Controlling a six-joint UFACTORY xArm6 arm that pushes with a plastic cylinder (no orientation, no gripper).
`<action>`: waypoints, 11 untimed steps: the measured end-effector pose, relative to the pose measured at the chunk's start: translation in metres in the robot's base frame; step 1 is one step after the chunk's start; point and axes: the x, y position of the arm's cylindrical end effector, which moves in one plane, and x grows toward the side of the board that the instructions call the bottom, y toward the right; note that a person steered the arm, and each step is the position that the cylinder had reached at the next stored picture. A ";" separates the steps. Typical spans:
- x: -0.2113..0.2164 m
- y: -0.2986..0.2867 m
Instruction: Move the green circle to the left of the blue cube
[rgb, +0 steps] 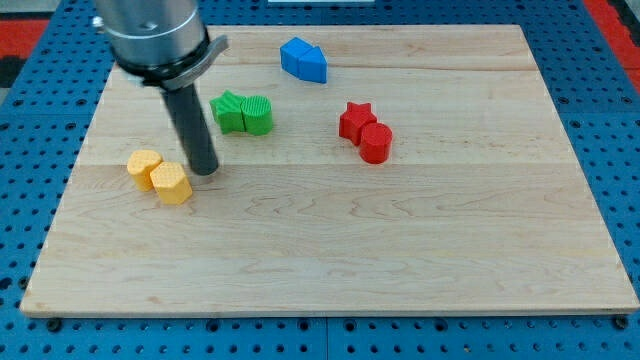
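Note:
The green circle (257, 115) stands on the wooden board, touching a green star (230, 110) on its left. The blue cube (297, 56) sits near the view's top, joined on its right by a blue pointed block (314, 67). My tip (204, 170) rests on the board below and left of the green pair, just right of the yellow blocks. It touches no green or blue block.
A yellow heart-like block (143, 165) and a yellow hexagon (172, 183) sit left of my tip. A red star (355, 120) and a red cylinder (376, 142) sit at the right. The board (400, 250) ends in a blue pegboard surround.

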 end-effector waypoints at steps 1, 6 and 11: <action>-0.025 0.045; -0.119 0.013; -0.133 0.015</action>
